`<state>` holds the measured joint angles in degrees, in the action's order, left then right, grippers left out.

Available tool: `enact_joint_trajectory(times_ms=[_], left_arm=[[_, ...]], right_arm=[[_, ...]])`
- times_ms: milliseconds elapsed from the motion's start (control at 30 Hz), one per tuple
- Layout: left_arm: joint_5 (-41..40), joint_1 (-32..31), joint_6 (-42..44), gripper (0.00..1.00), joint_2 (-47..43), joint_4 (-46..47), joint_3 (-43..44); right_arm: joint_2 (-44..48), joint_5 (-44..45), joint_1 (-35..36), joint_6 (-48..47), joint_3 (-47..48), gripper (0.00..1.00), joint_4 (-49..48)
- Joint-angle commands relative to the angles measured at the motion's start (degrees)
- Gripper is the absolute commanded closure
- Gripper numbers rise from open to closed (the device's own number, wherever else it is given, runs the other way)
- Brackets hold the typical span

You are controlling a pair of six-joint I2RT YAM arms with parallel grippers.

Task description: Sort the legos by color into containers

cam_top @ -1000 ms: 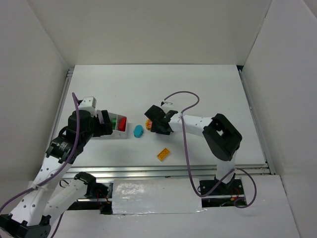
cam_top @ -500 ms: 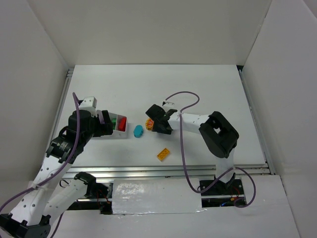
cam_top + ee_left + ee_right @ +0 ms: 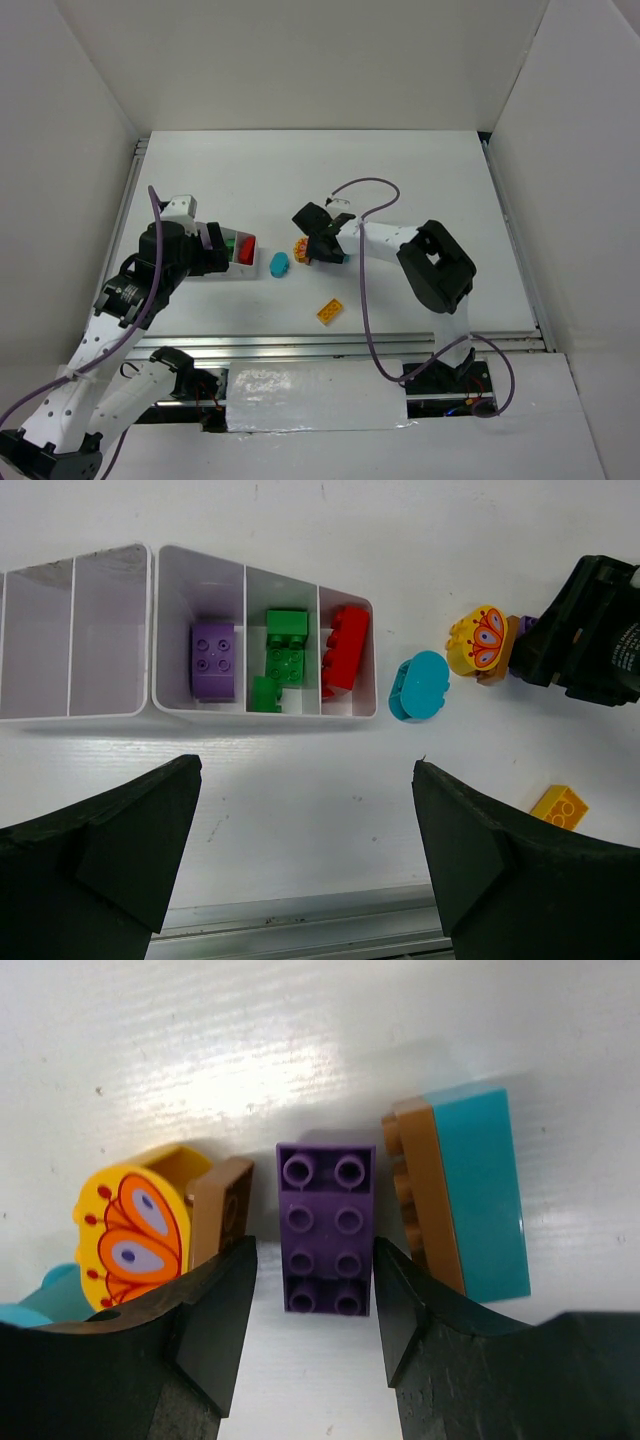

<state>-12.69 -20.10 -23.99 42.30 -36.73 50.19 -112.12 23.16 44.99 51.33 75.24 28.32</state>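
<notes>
An orange-yellow brick point(image 3: 329, 311), studded and rectangular, lies alone on the table point(image 3: 420, 170) nearest the arm bases. The left gripper point(image 3: 305, 830) hovers with its jaws spread wide over the white tray point(image 3: 260, 713). Three neighbouring compartments of the tray hold a sorted purple brick point(image 3: 212, 660), green bricks point(image 3: 280, 660) and a red brick point(image 3: 345, 650), the red at the slanted end. Just beside that end lies a teal oval point(image 3: 420, 686). Farther along, the right gripper point(image 3: 315, 1260) is down at the table, jaws parted either side of a loose purple brick point(image 3: 325, 1228), two studs by four, lying studs up. On one side sits a yellow butterfly piece point(image 3: 125, 1235) joined to a brown block, on the other a brown-and-teal brick point(image 3: 465, 1200) lying on its side.
</notes>
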Motion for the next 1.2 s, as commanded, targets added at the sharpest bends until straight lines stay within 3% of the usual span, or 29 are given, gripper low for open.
enact_joint_trajectory(times_ms=[0, 133, 300, 367, 433, 633, 800, 900, 1033, 1167], left_arm=[[0.7, -0.5, 0.8, 0.01, 0.1, 2.5, 0.0], [0.8, -0.6, 0.9, 0.01, 0.2, 2.7, 0.0], [1.0, -0.6, 1.0, 0.0, 0.5, 2.6, 0.1], [1.1, -0.6, 1.0, 0.0, 0.5, 2.7, 0.0], [1.1, -0.6, 0.9, 0.0, 0.7, 2.7, 0.1], [3.3, -0.6, 0.6, 0.0, 0.9, 3.2, 0.5], [10.5, -0.6, -3.2, 0.01, 0.5, 4.0, 0.8], [17.1, -0.5, -8.7, 0.01, 0.0, 5.6, 0.6], [23.5, -0.6, -11.6, 0.01, -0.3, 7.7, 0.9], [26.3, -0.6, -12.0, 0.0, -0.3, 6.4, 1.7]], right_arm=[[-1.5, 1.4, -0.8, -0.7, 2.4, 0.43, 1.0], [-1.5, 0.5, -0.8, -1.1, 1.5, 0.48, 0.3], [-0.8, 0.1, -0.8, -1.7, 0.5, 0.67, -0.1], [0.5, 0.0, -0.8, -2.4, 0.2, 0.77, -0.5], [1.5, 0.0, -0.8, -2.6, 0.2, 1.0, -0.5], [11.7, 1.0, 1.1, -6.4, -2.3, 1.0, -2.6], [18.0, 0.9, 7.8, -11.2, -5.7, 1.0, -7.5], [22.5, -8.6, 12.6, -20.4, -9.9, 1.0, -20.0], [27.8, -21.9, 17.1, -24.4, -13.9, 1.0, -31.2], [29.9, -23.8, 17.4, -22.2, -16.4, 1.0, -38.2]])
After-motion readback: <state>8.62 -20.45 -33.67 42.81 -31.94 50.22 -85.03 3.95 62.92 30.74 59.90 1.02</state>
